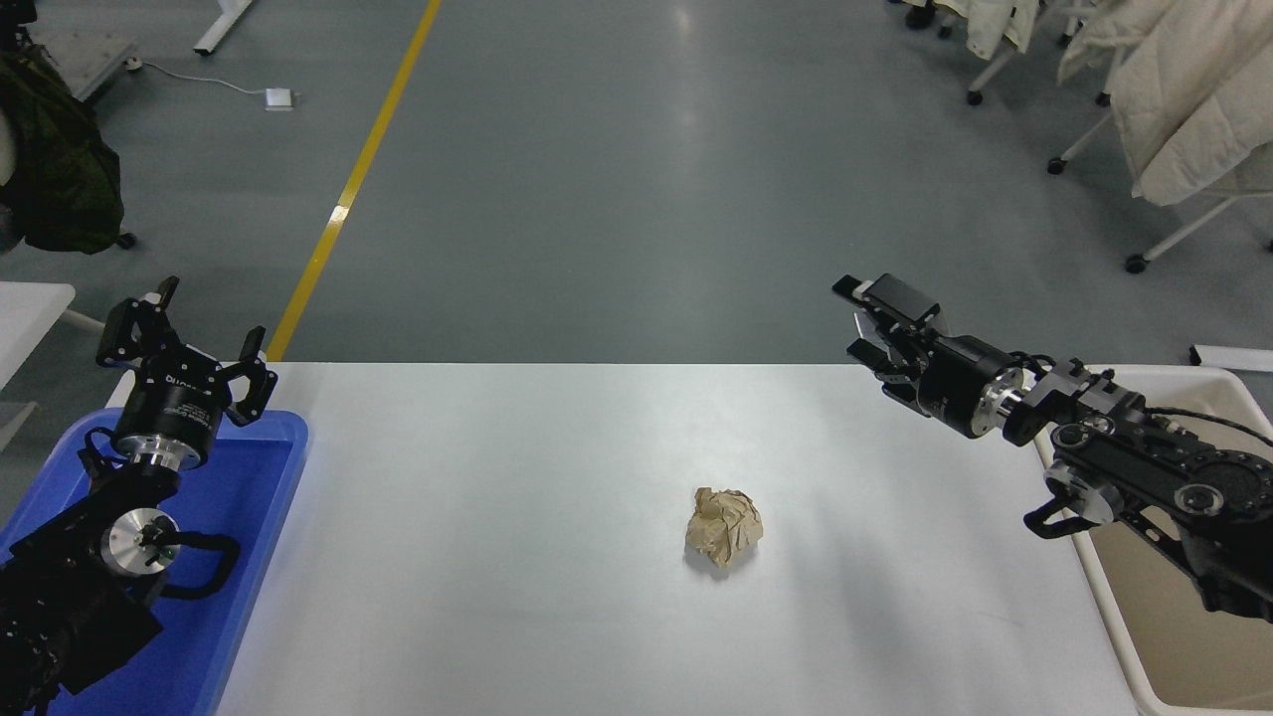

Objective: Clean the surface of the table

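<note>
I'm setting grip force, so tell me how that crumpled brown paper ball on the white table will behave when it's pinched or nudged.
The crumpled brown paper ball is creased all over, so it will probably squash under a pinch rather than resist. It looks light for its bulk, so a nudge would likely slide it across the glossy table surface. Its lumpy shape suggests it wobbles rather than rolls.

white table surface (497, 597), crumpled brown paper ball (723, 526)
</note>
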`<state>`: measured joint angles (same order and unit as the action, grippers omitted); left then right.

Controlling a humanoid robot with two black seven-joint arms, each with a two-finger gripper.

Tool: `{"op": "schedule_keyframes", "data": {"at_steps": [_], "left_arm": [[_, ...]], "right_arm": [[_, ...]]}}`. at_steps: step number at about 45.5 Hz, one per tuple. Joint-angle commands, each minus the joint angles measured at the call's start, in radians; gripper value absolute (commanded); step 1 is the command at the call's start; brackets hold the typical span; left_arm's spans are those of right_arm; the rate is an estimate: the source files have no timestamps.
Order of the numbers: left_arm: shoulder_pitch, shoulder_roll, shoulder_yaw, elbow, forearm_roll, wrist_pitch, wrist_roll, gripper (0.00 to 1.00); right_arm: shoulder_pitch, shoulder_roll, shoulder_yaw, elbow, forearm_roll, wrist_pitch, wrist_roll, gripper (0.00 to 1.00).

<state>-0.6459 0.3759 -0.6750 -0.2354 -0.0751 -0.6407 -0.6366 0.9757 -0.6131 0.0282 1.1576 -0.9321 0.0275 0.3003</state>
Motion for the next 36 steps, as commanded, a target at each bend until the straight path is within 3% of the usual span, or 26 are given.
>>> {"op": "schedule_keyframes", "data": {"at_steps": [1,13,26,36], "left_arm": [[0.0,0.0,0.0,-0.001,0.0,0.0,0.0,1.0],[0.0,0.0,0.0,-0.001,0.0,-0.001,0.0,1.0],[0.0,0.0,0.0,-0.001,0.0,-0.001,0.0,1.0],[0.0,0.0,0.0,-0.001,0.0,-0.002,0.0,1.0]], "right_arm": [[0.161,0.051,-0.32,0.077,-0.146,0.006,-0.121,1.0],[0.167,0.236,-0.343,-0.01,-0.134,0.006,-0.277,1.0],[0.158,0.403,-0.361,-0.142,-0.134,0.006,-0.291,1.0],[0.144,0.443,-0.369,-0.228,-0.134,0.006,-0.286,1.0]]}}
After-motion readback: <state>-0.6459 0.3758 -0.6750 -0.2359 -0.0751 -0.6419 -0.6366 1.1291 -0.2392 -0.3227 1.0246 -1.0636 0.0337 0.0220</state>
